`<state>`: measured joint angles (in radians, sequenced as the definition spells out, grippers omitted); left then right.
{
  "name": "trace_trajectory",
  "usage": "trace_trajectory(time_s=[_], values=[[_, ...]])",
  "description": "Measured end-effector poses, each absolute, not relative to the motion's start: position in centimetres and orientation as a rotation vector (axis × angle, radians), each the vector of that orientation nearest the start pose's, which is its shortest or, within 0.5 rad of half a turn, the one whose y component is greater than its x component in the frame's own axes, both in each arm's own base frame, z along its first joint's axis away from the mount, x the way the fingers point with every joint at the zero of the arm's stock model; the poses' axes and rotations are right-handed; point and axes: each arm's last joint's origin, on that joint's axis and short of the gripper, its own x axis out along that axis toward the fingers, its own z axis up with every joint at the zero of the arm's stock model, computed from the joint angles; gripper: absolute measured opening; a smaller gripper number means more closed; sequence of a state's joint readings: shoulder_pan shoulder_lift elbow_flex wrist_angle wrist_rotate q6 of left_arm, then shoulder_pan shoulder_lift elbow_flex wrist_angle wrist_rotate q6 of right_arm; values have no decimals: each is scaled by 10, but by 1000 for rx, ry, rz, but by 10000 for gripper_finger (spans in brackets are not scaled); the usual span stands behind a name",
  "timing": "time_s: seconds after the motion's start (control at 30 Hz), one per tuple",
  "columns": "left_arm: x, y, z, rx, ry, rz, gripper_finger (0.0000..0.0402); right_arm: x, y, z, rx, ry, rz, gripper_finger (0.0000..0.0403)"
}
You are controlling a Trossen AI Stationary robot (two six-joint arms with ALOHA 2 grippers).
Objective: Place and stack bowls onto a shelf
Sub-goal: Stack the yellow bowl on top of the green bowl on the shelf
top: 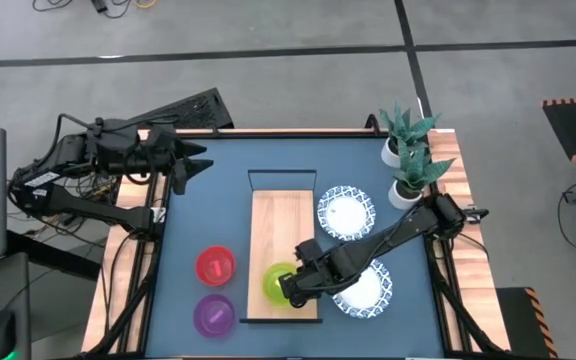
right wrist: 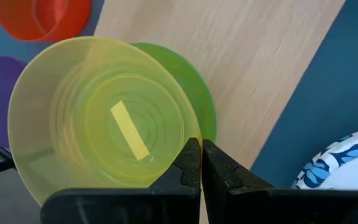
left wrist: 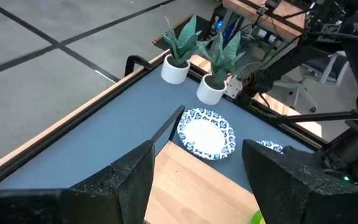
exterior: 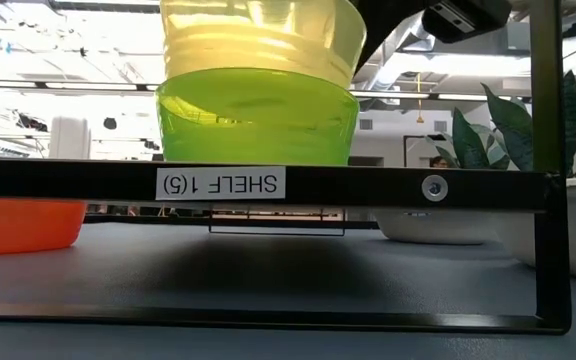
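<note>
From above, the right gripper (top: 290,288) hides the yellow bowl's edge; its wrist view shows fingers pinching the rim, over the green bowl (right wrist: 197,93) at the shelf's (top: 278,235) near end. The left gripper (left wrist: 197,180) is partly open.

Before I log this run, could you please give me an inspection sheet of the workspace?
Surface: dark blue table bearing the shelf.
Job's things: yellow bowl nested in green bowl on the shelf; red bowl, purple bowl and two white dishes on the table.
Clutter: two potted plants.
Grippers: right gripper pinches the yellow bowl's rim; left gripper open, idle at its side.
Cables: along the left arm.
Surroundings: grey floor.
</note>
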<state>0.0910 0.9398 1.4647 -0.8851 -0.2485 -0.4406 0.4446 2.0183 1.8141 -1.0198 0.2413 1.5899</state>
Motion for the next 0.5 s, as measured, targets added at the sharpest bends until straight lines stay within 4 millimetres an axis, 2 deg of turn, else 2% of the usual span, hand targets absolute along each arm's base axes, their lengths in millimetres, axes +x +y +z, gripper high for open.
trace_trajectory(time_s=[0.27, 0.5], values=[[135, 20, 457, -388, 286, 408, 226, 378, 172, 259, 979, 1025, -747, 22], [135, 20, 457, -385, 287, 408, 226, 379, 169, 259, 963, 1030, -735, 49]])
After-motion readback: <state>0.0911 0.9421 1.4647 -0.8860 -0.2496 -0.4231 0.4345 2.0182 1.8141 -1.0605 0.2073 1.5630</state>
